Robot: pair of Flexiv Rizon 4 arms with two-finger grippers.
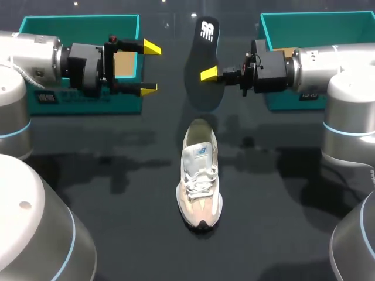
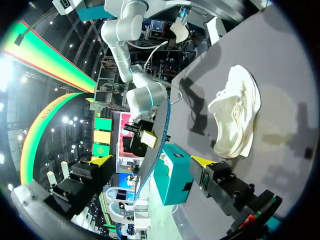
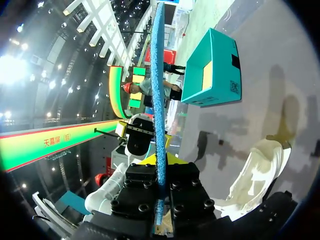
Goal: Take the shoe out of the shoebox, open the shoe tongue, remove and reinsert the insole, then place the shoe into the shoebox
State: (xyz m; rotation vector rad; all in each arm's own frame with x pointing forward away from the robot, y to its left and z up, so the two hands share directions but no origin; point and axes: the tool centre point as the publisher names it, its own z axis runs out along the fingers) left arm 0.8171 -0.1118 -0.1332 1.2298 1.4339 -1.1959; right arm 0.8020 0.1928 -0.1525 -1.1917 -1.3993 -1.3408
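A black insole (image 1: 202, 55) with a white logo hangs above the table's back middle, and my right gripper (image 1: 210, 75) is shut on its lower part. Seen edge-on in the right wrist view, the insole (image 3: 159, 95) is a blue strip rising from that gripper (image 3: 160, 159). My left gripper (image 1: 150, 68) stands open to the insole's left, apart from it, with nothing between its fingers. In the left wrist view the gripper (image 2: 152, 161) faces the insole's edge (image 2: 163, 127). The white and beige shoe (image 1: 199, 175) lies on the table in the middle, toe toward the front; it also shows in both wrist views (image 2: 235, 117) (image 3: 255, 175).
One teal shoebox (image 1: 82, 23) stands at the back left behind my left arm, a second teal box (image 1: 316, 20) at the back right behind my right arm. The dark table (image 1: 117, 193) surrounds the shoe on all sides.
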